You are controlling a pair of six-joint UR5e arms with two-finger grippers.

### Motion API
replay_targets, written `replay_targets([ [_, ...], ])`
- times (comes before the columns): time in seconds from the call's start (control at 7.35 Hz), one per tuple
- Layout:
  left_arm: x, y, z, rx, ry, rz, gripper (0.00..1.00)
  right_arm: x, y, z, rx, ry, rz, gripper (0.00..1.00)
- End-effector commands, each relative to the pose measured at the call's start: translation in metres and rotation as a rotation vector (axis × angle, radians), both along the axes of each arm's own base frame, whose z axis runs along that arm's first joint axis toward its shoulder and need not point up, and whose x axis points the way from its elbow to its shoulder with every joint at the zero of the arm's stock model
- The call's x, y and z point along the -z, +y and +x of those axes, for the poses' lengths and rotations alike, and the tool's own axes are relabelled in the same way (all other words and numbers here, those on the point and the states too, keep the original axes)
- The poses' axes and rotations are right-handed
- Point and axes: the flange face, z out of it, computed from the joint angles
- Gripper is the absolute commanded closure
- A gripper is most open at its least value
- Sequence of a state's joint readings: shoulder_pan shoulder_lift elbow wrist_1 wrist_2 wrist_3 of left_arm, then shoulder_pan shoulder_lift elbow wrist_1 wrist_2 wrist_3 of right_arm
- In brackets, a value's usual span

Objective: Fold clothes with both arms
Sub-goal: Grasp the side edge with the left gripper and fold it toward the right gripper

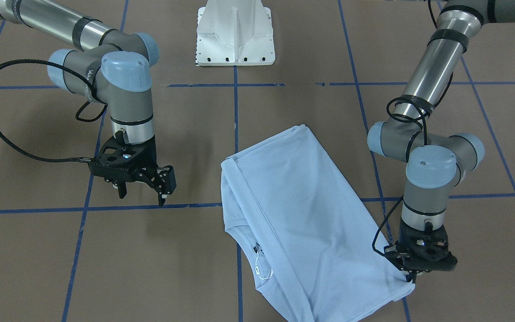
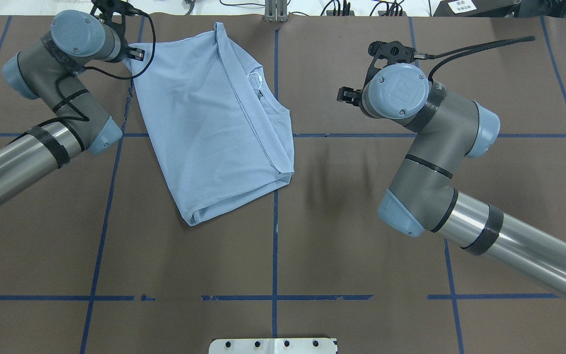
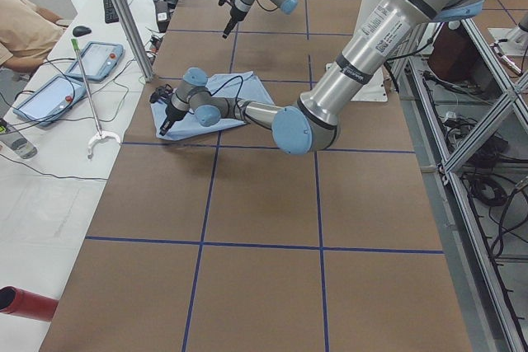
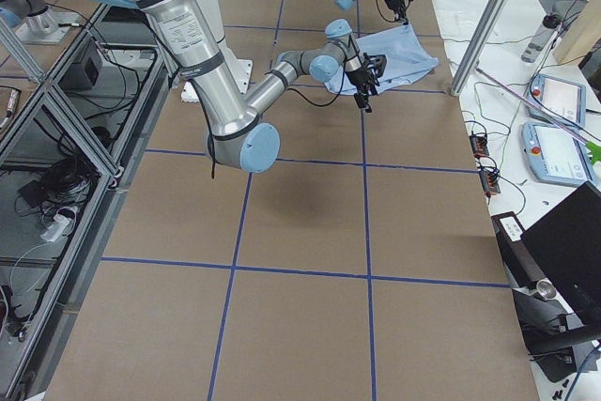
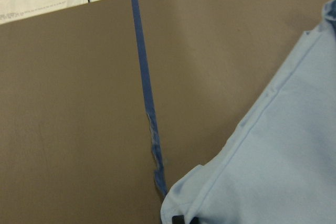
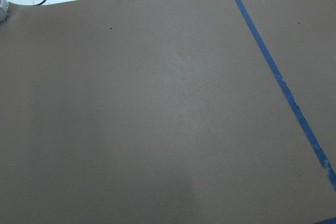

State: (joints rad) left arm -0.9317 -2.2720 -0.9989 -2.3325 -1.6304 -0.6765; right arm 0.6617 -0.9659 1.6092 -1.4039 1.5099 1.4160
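The light blue T-shirt (image 2: 214, 123) lies folded lengthwise on the brown table, left of the centre line; it also shows in the front view (image 1: 293, 214). Its white string tag (image 1: 262, 269) shows at the collar. The chest print is hidden. My left gripper (image 1: 411, 278) is down at the table and shut on a corner of the shirt; the left wrist view shows that corner (image 5: 236, 182) at the frame's bottom edge. My right gripper (image 1: 142, 194) is open and empty, held above bare table apart from the shirt. The right wrist view shows table, with cables and the white bench at its top edge.
The white pedestal base (image 1: 235, 33) stands at the robot's side of the table. Blue tape lines (image 2: 275, 196) cross the brown table (image 2: 361, 246). A white bench with cables, tablets (image 3: 49, 92) and a seated person lies beyond the far edge.
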Motion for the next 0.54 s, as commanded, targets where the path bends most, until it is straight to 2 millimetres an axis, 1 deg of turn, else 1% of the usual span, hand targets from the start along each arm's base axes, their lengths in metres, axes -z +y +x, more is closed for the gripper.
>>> replay_targets([
  [0.0, 0.010, 0.032, -0.015, -0.072, 0.114, 0.046, 0.00, 0.048, 0.018, -0.047, -0.047, -0.114, -0.051, 0.04],
  [0.14, 0.013, 0.036, -0.020, -0.073, 0.125, 0.055, 0.00, 0.062, 0.018, -0.072, -0.034, -0.112, -0.057, 0.08],
  [0.27, 0.011, 0.037, -0.020, -0.073, 0.125, 0.056, 0.00, 0.074, 0.010, -0.096, -0.026, -0.102, -0.062, 0.28],
  [0.41, 0.006, 0.039, -0.022, -0.073, 0.121, 0.051, 0.00, 0.075, 0.004, -0.123, -0.016, -0.092, -0.067, 0.30],
])
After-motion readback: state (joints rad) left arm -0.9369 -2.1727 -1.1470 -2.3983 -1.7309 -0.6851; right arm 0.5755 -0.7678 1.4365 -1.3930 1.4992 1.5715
